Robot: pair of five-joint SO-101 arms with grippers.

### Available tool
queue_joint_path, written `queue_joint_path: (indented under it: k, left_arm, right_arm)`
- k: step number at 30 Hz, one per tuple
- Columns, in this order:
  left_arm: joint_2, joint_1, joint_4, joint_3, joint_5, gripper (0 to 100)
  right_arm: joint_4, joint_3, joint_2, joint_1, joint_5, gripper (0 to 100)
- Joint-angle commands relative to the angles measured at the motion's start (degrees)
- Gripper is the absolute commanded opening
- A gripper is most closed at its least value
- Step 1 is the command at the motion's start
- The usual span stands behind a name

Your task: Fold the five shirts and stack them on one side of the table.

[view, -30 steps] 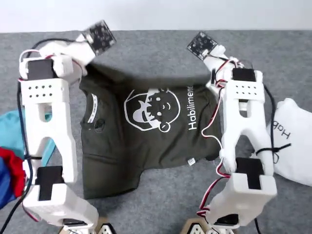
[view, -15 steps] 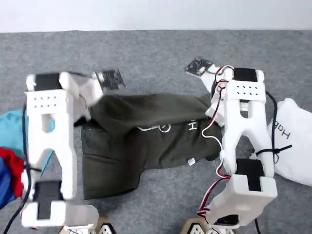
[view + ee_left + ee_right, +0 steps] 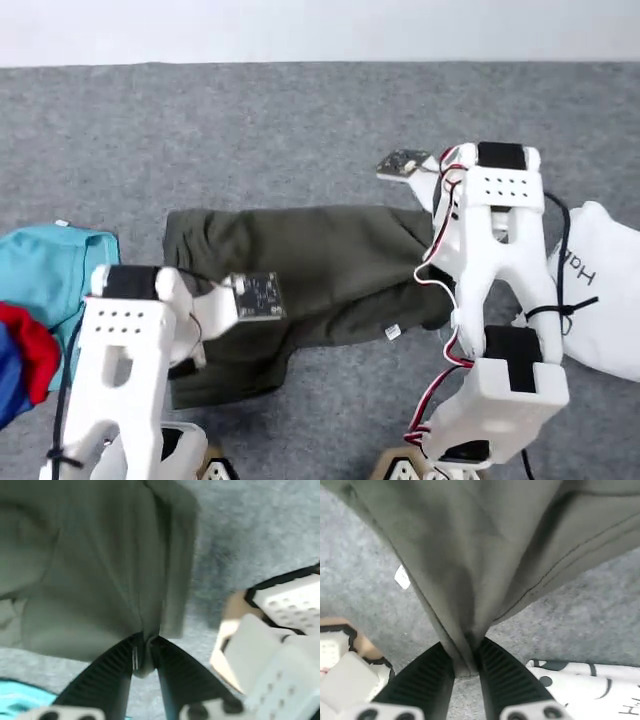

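An olive green shirt [image 3: 320, 265] lies folded over on itself in the middle of the grey table, its plain back facing up. My left gripper [image 3: 145, 662] is shut on a pinched fold of the olive cloth [image 3: 90, 570]; in the high view this arm [image 3: 130, 330] stands over the shirt's near left part. My right gripper [image 3: 466, 665] is shut on the shirt's hem [image 3: 470, 540], and its arm [image 3: 495, 230] stands at the shirt's right end. A small white label [image 3: 392, 331] shows on the near right edge.
A teal shirt [image 3: 45, 270], a red one [image 3: 25, 345] and a blue one [image 3: 8, 385] are heaped at the left edge. A white printed shirt [image 3: 600, 290] lies on the right beside the right arm. Bare grey table [image 3: 300, 120] stretches behind the olive shirt.
Both grippers have carried the shirt's far edge toward the front, folding it over so the white print is now hidden. The left arm came much farther forward than the right.
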Motion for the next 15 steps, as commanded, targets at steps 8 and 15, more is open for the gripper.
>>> queue_joint_path:
  k: [8,15]
  left_arm:
    - [-3.4,0.1,1.8,1.4,-0.9,1]
    - [-3.5,0.1,1.9,1.5,-2.2,1]
  right_arm:
    - [-3.0,2.3,-3.5,5.9,2.8,1.1]
    - [-0.3,2.3,-3.6,6.0,3.7,1.1]
